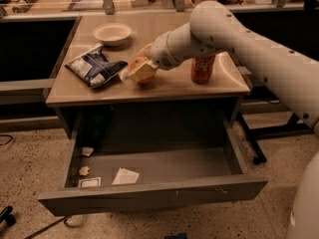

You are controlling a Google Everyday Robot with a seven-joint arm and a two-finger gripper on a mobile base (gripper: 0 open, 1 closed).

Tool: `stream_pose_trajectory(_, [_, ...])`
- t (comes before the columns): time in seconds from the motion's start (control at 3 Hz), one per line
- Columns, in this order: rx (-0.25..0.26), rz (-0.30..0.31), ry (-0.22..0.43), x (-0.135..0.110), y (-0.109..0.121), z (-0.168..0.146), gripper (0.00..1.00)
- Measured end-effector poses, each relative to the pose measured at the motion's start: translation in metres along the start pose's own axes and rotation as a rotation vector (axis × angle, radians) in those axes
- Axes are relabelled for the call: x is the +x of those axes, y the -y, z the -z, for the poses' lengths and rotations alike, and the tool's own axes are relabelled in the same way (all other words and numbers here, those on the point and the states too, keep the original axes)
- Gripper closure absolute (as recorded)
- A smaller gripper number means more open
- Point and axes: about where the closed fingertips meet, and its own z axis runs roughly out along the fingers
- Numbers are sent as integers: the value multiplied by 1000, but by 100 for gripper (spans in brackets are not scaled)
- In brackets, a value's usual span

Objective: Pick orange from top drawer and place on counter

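Note:
My gripper (141, 70) is over the beige counter (169, 86), left of its middle. It is opening around the orange (146, 78), which shows as orange skin beside and under the cream fingers (141, 68), low at the counter's surface. I cannot tell whether the orange rests on the counter. The top drawer (164, 166) below is pulled out, and its grey floor holds only paper scraps (125, 176).
On the counter stand a red soda can (202, 68) right of the gripper, a dark blue chip bag (94, 66) to its left, and a white bowl (112, 33) at the back left. A cluttered bench (75, 1) runs behind.

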Motion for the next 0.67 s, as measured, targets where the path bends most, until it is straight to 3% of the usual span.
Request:
stream_pose_trajectory(0.33, [0,0,0,0,0,0,11])
stream_pose_trajectory(0.67, [0,0,0,0,0,0,0])
